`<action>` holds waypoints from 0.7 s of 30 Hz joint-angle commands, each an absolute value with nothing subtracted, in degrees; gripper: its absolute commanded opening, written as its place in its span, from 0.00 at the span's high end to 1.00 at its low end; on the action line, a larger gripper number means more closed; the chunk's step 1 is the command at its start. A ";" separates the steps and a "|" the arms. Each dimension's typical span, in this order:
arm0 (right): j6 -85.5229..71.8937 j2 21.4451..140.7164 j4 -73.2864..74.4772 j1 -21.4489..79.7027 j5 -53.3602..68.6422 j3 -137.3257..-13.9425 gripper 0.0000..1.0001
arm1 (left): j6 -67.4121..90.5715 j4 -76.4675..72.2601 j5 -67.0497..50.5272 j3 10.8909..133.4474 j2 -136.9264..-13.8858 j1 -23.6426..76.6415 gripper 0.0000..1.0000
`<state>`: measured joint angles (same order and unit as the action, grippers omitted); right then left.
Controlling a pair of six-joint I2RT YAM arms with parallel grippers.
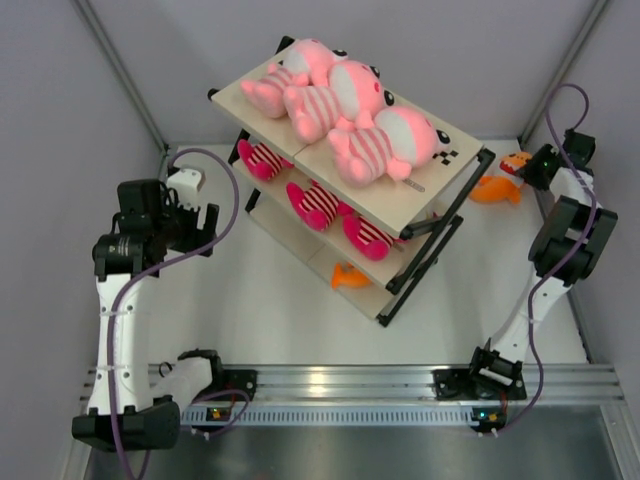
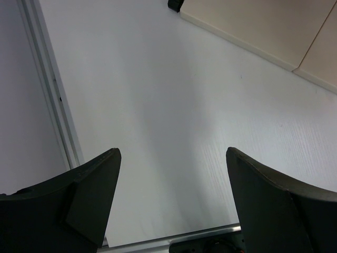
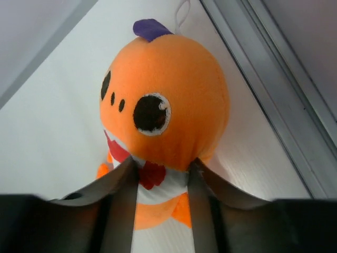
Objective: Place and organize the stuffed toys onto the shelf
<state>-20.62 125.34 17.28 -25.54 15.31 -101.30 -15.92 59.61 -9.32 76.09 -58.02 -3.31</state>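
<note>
The shelf [image 1: 440,190] stands tilted at the middle back. Three pale-pink striped toys [image 1: 372,140] lie on its top board. Three hot-pink striped toys [image 1: 318,203] sit on the middle board, and one orange toy [image 1: 350,276] on the bottom board. My right gripper [image 1: 522,166] is at the far right, shut on another orange toy [image 3: 166,110], its fingers [image 3: 122,182] squeezing the body below the head; this toy also shows in the top view [image 1: 497,188]. My left gripper [image 2: 172,158] is open and empty over bare table left of the shelf, also seen in the top view [image 1: 200,228].
The shelf's bottom board corner [image 2: 263,26] shows in the left wrist view. A metal rail [image 3: 274,84] and grey walls [image 1: 60,120] close in the table at left, back and right. The rail with the arm bases [image 1: 350,382] runs along the near edge.
</note>
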 commanded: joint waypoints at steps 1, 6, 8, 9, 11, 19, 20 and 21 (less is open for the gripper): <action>-21.88 124.19 9.50 -25.58 18.10 -99.06 0.92 | -16.96 58.36 -9.05 76.82 -57.39 -3.69 0.13; -26.53 114.98 4.84 -25.66 16.97 -92.12 1.00 | -17.14 58.71 -11.41 76.29 -56.87 -3.69 0.15; -27.86 106.73 4.22 -25.58 15.21 -89.14 1.00 | -17.57 58.97 -13.52 76.11 -56.25 -3.69 0.15; -28.99 103.65 3.26 -25.58 14.77 -88.25 1.00 | -18.19 59.58 -16.06 76.03 -55.99 -3.69 0.15; -29.70 94.51 3.69 -25.40 12.31 -87.36 1.00 | -19.59 59.94 -18.18 75.85 -54.94 -3.60 0.15; -32.26 68.77 10.19 -21.45 9.06 -94.20 1.00 | -19.51 60.03 -25.65 74.70 -50.54 -2.46 0.14; -31.91 67.16 10.89 -20.40 8.01 -95.52 1.00 | -19.25 59.94 -26.19 74.97 -50.19 -2.46 0.14; -30.51 65.84 11.59 -16.82 6.61 -96.93 1.00 | -19.07 59.94 -26.54 75.23 -49.40 -2.37 0.14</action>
